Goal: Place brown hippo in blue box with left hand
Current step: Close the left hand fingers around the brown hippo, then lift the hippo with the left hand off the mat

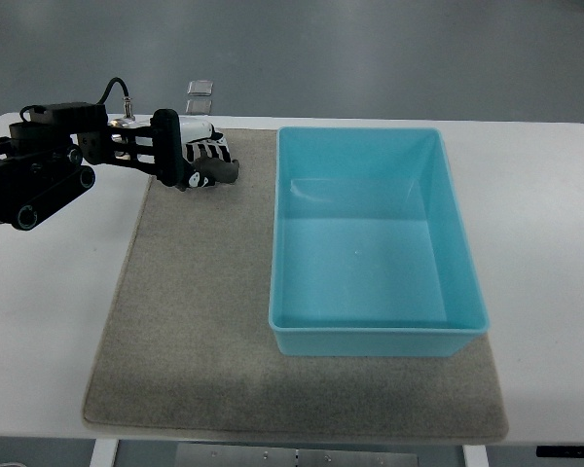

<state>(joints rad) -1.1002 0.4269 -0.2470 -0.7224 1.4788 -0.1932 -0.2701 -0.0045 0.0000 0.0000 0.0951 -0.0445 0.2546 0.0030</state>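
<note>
Hippo cannot be made out anywhere; whether the left robot hand (200,161) covers it is unclear. That hand's fingers curl down onto the grey mat (195,321), holding a striped soft toy. Just to its right sits the blue box (370,336), empty, on the mat.

White table (545,224), grey floor (370,49)

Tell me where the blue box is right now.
In the top view, the blue box sits on the right part of the grey mat, on the white table, apart from the left hand at the mat's far left corner.
</note>
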